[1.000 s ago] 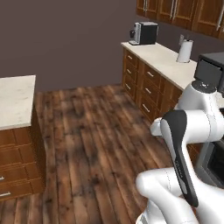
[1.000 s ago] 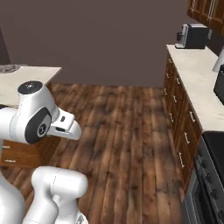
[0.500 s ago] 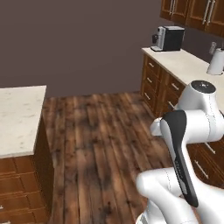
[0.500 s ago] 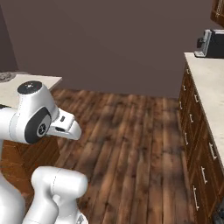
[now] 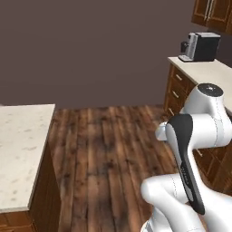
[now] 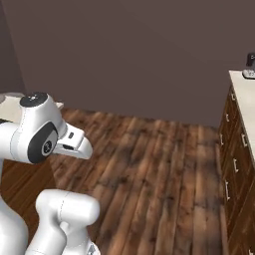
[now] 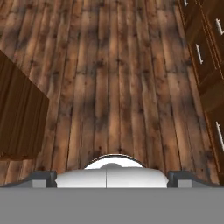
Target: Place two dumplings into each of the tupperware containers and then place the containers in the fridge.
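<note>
The dumplings, the tupperware containers and the fridge are out of view. My arm is folded up close over the base. In the hand view my gripper (image 7: 112, 177) points down at bare wooden floor. Its two dark fingertips (image 7: 43, 177) stand far apart at the bottom edge, open, with nothing between them.
An island with a pale stone top (image 5: 20, 154) stands at the left, its wooden side (image 7: 17, 118) close to the hand. A counter (image 5: 206, 70) with a coffee machine (image 5: 199, 46) and wooden drawers (image 6: 234, 164) runs along the right. Plank floor (image 5: 108, 145) lies between them.
The whole picture has swung: the base has turned, so the right counter and coffee machine slid rightward and the island shows larger. The arm keeps its folded pose and the gripper stays open.
</note>
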